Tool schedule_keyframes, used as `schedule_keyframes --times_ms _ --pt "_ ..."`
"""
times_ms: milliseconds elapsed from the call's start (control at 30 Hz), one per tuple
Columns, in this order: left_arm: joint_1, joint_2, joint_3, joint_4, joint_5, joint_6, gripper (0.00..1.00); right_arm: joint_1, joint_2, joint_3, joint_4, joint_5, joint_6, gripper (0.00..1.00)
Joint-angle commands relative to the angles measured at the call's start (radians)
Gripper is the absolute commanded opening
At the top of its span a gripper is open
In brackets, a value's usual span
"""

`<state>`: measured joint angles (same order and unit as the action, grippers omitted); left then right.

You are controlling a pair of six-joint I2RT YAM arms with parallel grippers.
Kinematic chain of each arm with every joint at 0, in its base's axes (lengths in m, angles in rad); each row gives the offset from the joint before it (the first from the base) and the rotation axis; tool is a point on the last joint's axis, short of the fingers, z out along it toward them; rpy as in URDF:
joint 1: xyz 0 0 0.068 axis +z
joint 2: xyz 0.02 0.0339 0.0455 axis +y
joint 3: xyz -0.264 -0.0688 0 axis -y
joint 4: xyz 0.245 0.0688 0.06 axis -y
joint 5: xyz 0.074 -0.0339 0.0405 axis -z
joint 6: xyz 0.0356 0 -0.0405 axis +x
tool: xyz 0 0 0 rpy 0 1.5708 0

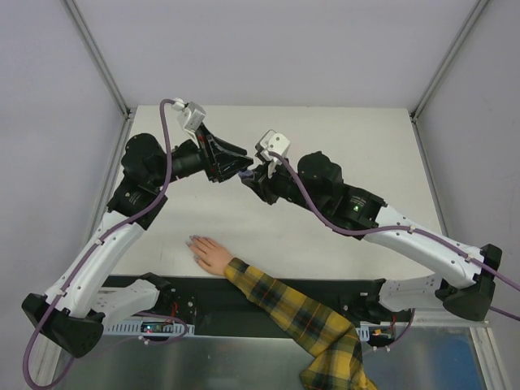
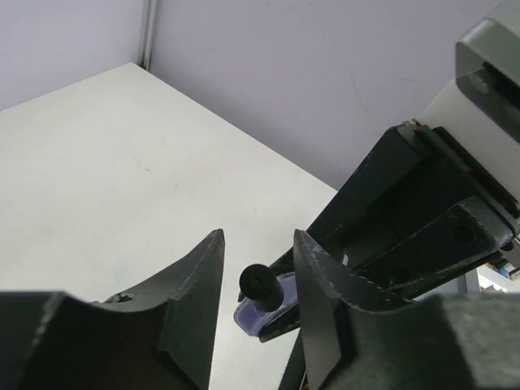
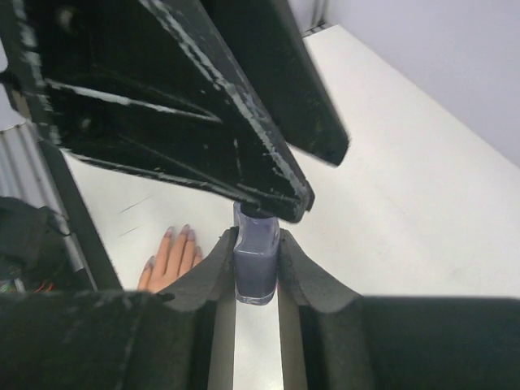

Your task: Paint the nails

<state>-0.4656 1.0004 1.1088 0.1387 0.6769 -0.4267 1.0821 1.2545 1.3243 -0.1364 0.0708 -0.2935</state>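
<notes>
The peach mannequin hand (image 1: 211, 256) lies flat near the table's front edge, with a yellow-and-black plaid sleeve (image 1: 301, 317). Its pale lilac nails (image 1: 193, 240) point left; they also show in the right wrist view (image 3: 184, 232). My right gripper (image 1: 249, 179) is shut on the small purple polish bottle (image 3: 257, 264) and holds it in the air over the table's middle. My left gripper (image 1: 237, 167) is open, its fingers on either side of the bottle's black cap (image 2: 260, 284) without clearly touching it. In the right wrist view the left fingers (image 3: 244, 138) hide the cap.
The white table (image 1: 366, 146) is enclosed by pale walls with metal corner posts (image 1: 97, 57). A black strip (image 1: 244, 296) with the arm bases runs along the near edge. Both arms meet above the table's middle, behind the hand.
</notes>
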Motion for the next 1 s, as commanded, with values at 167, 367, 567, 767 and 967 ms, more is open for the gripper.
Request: schedule_keyframes --times_ms 167,367,567,767,967 --pt "-0.004 0.038 0.062 0.007 0.064 0.003 0.02 0.041 0.016 0.07 0.103 0.187 -0.073 0.0" --pt "-0.004 0.075 0.048 0.123 0.219 -0.056 0.0 0.039 -0.01 0.052 0.106 0.207 -0.091 0.0" --pt "-0.004 0.104 -0.01 0.445 0.418 -0.23 0.0 -0.114 -0.061 0.039 0.078 -0.52 -0.018 0.0" --pt "-0.019 0.096 -0.03 0.57 0.496 -0.3 0.0 -0.188 -0.004 0.096 0.169 -1.235 0.16 0.0" --pt "-0.022 0.075 -0.003 0.436 0.449 -0.177 0.15 -0.238 -0.053 0.035 0.153 -1.026 0.159 0.0"
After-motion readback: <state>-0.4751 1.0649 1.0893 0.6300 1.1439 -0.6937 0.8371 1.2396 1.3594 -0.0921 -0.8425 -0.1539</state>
